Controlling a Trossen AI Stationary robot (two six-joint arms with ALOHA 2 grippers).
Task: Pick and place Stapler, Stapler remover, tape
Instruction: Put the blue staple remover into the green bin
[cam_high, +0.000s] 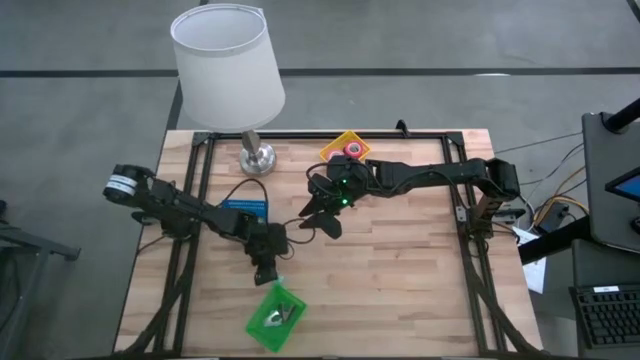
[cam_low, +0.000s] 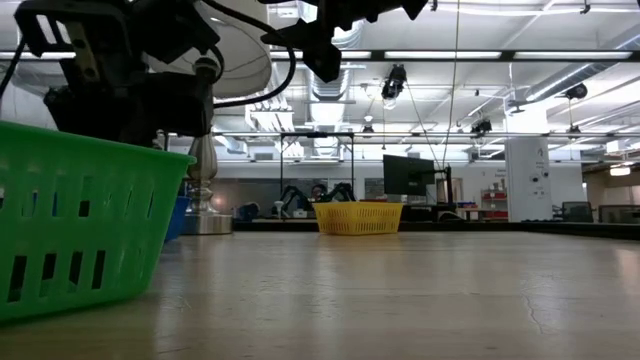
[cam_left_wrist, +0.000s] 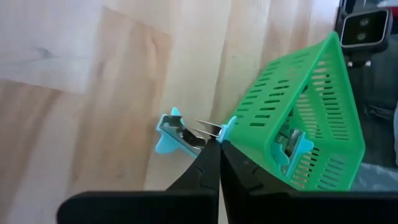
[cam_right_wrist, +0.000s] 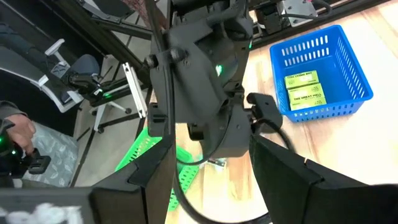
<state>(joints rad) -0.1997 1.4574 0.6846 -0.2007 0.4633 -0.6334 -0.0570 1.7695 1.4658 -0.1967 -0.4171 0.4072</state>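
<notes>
We're looking past the right gripper (cam_right_wrist: 211, 171), its two dark fingers (cam_right_wrist: 292, 177) standing apart with nothing between them. Just ahead the left arm (cam_right_wrist: 205, 81) fills the middle, a green light glowing on its housing. Beyond it sits a blue basket (cam_right_wrist: 348, 102) on the wooden table (cam_right_wrist: 379, 155), with two lime-green oblong pieces (cam_right_wrist: 305, 90) inside. A green basket (cam_right_wrist: 146, 152) peeks out below the arm. At the edge, a person's hand (cam_right_wrist: 15, 134).

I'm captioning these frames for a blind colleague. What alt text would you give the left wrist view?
The left gripper, shut, pinches a light blue staple remover just above the wooden table. Right beside it stands a green slotted basket with another light blue staple remover inside.
</notes>
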